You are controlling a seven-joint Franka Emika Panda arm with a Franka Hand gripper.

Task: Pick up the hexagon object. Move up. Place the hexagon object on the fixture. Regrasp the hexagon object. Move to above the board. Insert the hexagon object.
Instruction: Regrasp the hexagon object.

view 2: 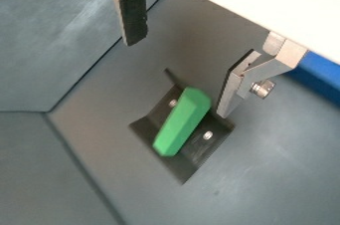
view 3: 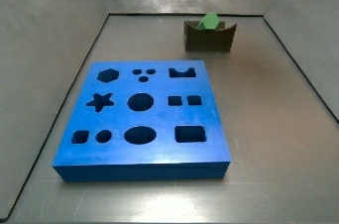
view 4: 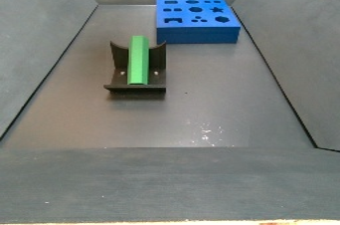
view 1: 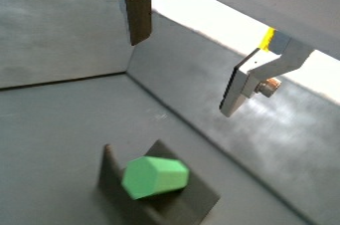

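Hovering above the fixture (view 2: 186, 134), the gripper (view 2: 186, 45) is holding its fingers wide apart, gripping and touching nothing. Judging by this, the regrasp is in hand: the hexagon object (view 2: 181, 121) is lying in the notch, well apart from the board (view 4: 197, 19). Next, the gripper should be descending to straddle and clamp it.

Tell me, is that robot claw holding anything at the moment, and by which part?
Nothing is held. The gripper hangs open above the fixture, its fingers bare. The hexagon object lies in the fixture, untouched.
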